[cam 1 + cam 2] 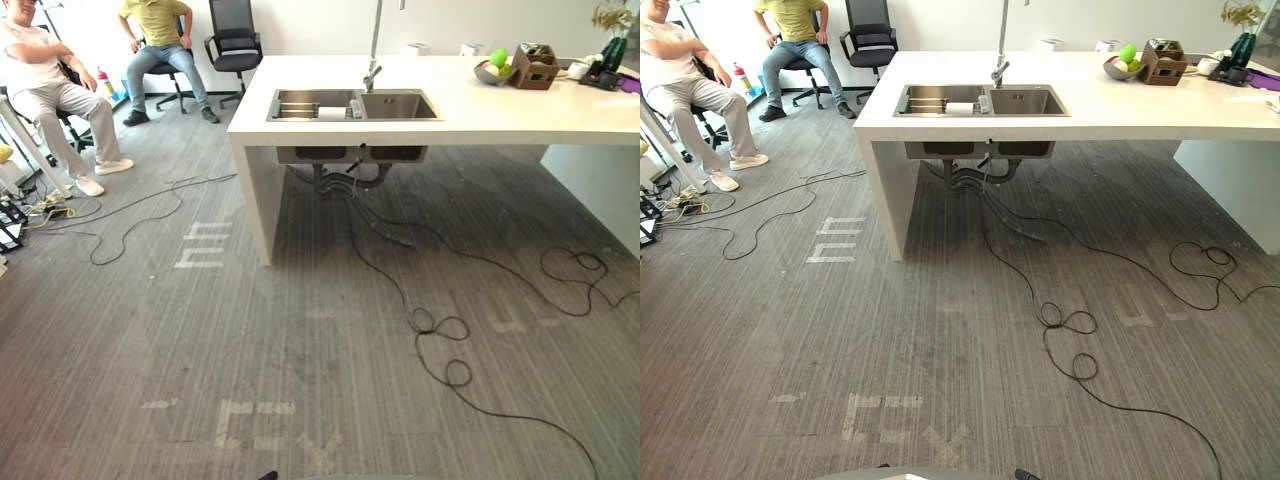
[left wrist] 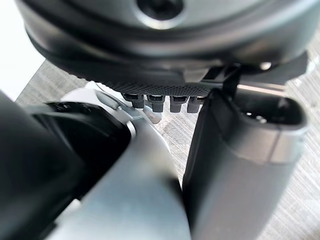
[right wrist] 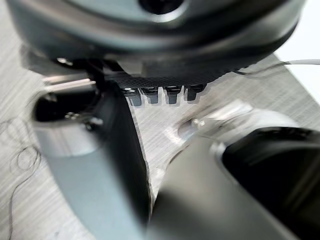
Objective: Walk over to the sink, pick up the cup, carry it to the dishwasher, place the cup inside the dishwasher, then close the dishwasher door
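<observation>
1. The left hand (image 2: 150, 55) and right hand (image 3: 160, 50) hang at the robot's sides above the carpet (image 1: 300, 330). Both are open, and neither seems to carry anything
2. Well ahead stands the counter (image 1: 500, 115) with the sink (image 1: 398, 106). The small white thing inside looks like the cup (image 1: 332, 113)
3. I judge that nothing is done yet: walking, pickup, carrying, placing and closing the door all remain
</observation>
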